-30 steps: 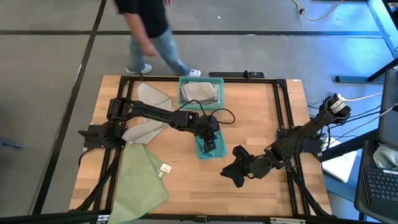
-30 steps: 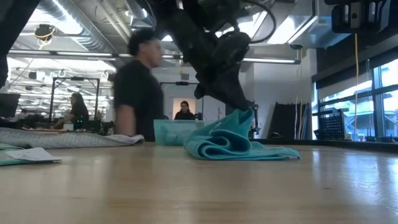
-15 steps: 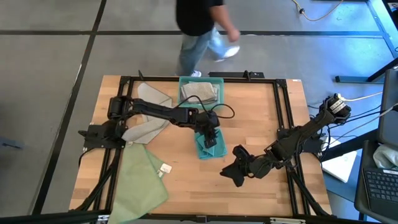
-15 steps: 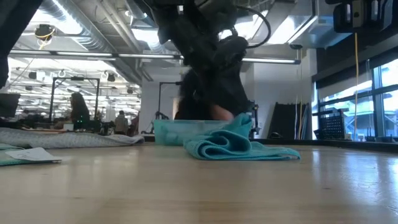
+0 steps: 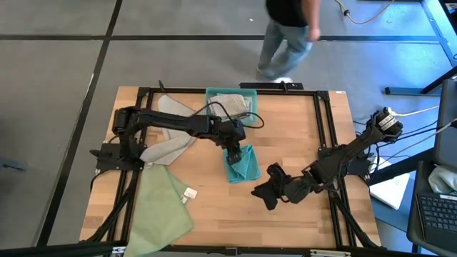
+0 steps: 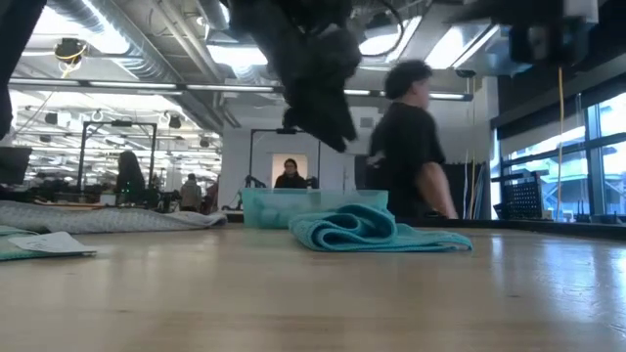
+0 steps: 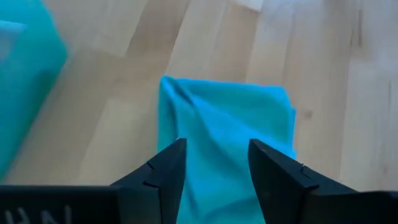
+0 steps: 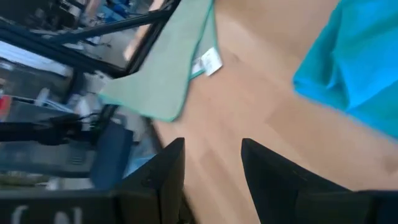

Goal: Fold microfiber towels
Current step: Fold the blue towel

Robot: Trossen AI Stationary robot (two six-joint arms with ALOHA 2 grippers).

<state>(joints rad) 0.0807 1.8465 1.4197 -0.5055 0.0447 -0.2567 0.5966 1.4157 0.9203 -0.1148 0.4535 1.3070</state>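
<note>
While the left gripper (image 5: 234, 141) hangs just above the folded teal towel (image 5: 242, 164), its fingers (image 7: 163, 169) stand apart with nothing between them; the towel lies free near the middle of the tabletop (image 5: 300, 128).

Item, teal towel: folded into a rough rectangle, one edge rumpled in the low view (image 6: 377, 230), resting just short of the bin (image 5: 230, 108) at the far edge.

Item, right gripper (image 5: 263, 193): waiting well above the table toward the near-right, fingers (image 8: 155, 174) parted, empty.

Item, green towel (image 5: 161, 207): spread flat at the near-left corner, white tag (image 5: 190, 193) showing; unfolded.

Item, grey towel (image 5: 171, 128): loose at the left edge, partly under the left arm. Another grey cloth (image 5: 232, 102) sits in the bin.

Step in hand, by judgement: releasing the finished fold and withdrawing. To do it well, lift straight up clear of the top layer so no corner drags, then let the right arm go to the teal towel; press the rumpled edge flat first if a neat stack matters.

Change since a second ago: the left gripper was down and pinching the teal towel, whose corner stood peaked; now the fingers have opened, the gripper has risen and moved toward the bin, and the towel has settled flat. A person beyond the far edge has walked across toward the right. The right arm has barely moved.
</note>
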